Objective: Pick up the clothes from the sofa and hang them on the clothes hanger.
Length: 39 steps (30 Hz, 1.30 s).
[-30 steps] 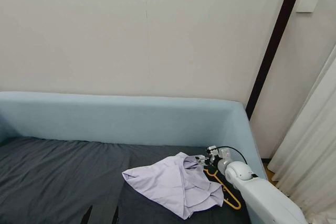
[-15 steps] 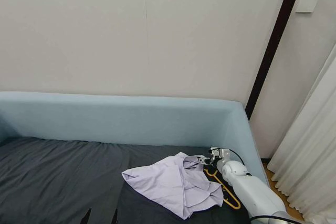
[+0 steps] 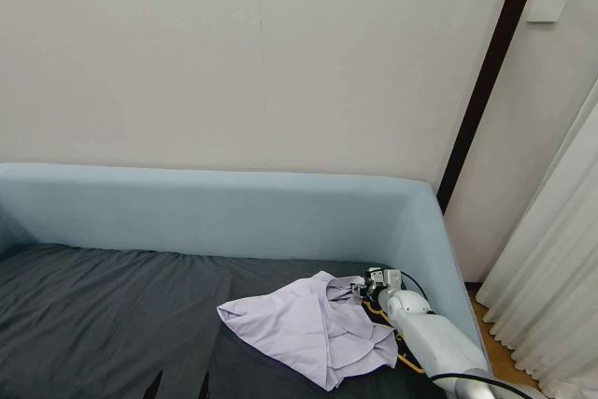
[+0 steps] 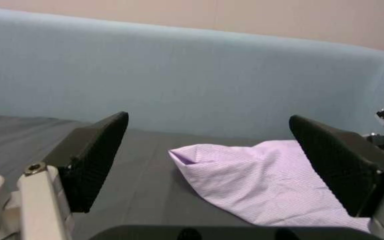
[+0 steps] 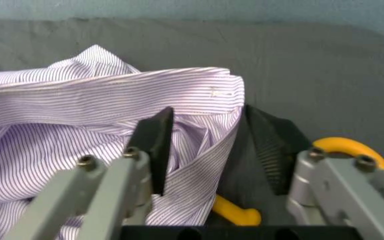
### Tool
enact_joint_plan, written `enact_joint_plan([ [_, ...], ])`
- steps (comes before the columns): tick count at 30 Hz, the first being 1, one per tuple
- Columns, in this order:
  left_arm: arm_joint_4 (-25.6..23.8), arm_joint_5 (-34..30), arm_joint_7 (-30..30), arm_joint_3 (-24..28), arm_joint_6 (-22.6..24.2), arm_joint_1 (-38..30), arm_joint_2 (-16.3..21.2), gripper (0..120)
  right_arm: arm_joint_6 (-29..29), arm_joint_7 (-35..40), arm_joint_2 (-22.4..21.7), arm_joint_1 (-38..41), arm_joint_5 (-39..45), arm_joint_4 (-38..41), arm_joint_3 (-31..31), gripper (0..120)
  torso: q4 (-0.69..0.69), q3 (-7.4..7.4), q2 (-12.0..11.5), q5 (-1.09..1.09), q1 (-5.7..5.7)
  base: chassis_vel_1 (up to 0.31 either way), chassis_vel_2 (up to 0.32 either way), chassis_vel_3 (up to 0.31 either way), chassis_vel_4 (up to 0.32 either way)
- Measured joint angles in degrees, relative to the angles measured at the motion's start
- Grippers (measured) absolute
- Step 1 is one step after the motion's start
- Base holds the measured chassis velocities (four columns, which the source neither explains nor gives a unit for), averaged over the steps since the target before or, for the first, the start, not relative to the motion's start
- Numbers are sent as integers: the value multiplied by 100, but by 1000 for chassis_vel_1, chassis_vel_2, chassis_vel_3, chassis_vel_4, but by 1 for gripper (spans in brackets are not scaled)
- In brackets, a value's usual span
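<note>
Grasping is the step in hand: the right gripper (image 5: 207, 134) stands partly open astride the collar of the lilac shirt (image 5: 78, 100) on the sofa (image 3: 187, 212), yellow hanger (image 5: 342, 146) just beside it, so the next move likely calls for pinching cloth alone, while the left gripper (image 4: 209, 122) hovers wide open, shirt ahead.

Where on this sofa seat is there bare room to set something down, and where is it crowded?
Free: the dark grey seat cushion left of the lilac striped shirt, bounded by the light blue backrest, though the open left tool hovers at its near edge. Crowded: the right end, where the right tool straddles the shirt collar beside the yellow clothes hanger.
</note>
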Motion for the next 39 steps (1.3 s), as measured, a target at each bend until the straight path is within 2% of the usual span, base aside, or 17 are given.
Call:
enact_joint_plan([
  [2, -1, 7, 0, 2, -1, 5, -5, 94, 7, -30, 0, 16, 0, -33, 0, 31, 0, 0, 0, 0, 0, 0, 0, 0, 0],
  [3, -1, 7, 0, 2, -1, 5, -5, 94, 7, -30, 0, 16, 0, -33, 0, 31, 0, 0, 0, 0, 0, 0, 0, 0, 0],
  [8, -4, 12, 0, 2, -3, 18, -4, 94, 17, -103, 13, 22, 17, -46, -10, 8, 0, 0, 0, 0, 0, 0, 0, 0, 0],
  [9, -4, 12, 0, 2, -3, 18, -4, 94, 17, -103, 13, 22, 17, -46, -10, 8, 0, 0, 0, 0, 0, 0, 0, 0, 0],
  [11, -1, 15, 0, 4, -3, 21, -7, 94, 27, -123, 17, 21, 30, -30, -15, 0, 0, 0, 0, 0, 0, 0, 0, 0, 0],
  [17, 1, 17, 0, 21, -4, 28, -8, 94, 46, -111, -79, -47, 144, 240, -54, 0, 1, 0, 0, 1, 0, 0, 0, 0, 0],
  [19, -16, 14, -3, 62, -5, 16, 4, 94, -65, 170, -374, -218, 510, 1093, -215, 0, 2, 1, 0, 3, 0, 0, 0, 0, 0],
  [20, -16, 14, -3, 62, -5, 16, 4, 94, -65, 170, -374, -218, 510, 1093, -215, 0, 2, 1, 0, 3, 0, 0, 0, 0, 0],
  [23, -71, -37, -10, 136, 31, -20, 34, 94, -292, 653, -841, -435, 949, 2474, -435, 0, -3, 0, 0, 1, 0, 0, 0, 0, 0],
  [25, -96, -61, -16, 163, 49, -24, 45, 94, -338, 752, -925, -462, 1008, 2781, -478, 0, -2, 0, 0, 2, 0, 0, 0, 0, 0],
  [29, -249, -223, -24, 317, 159, -33, 131, 93, -667, 1282, -1276, -492, 1410, 4215, -719, 0, 3, -1, 0, 1, 0, 0, 0, 0, 0],
  [34, -424, -468, -35, 401, 269, 6, 304, 93, -917, 1867, -1357, -434, 1606, 4886, -784, 0, -1, 0, 0, 2, 0, 0, 0, 0, 0],
  [39, -539, -561, -39, 332, 291, 0, 481, 93, -1155, 2522, -1359, -183, 1840, 5509, -773, 0, 2, 0, 0, 1, 0, 0, 0, 0, 0],
])
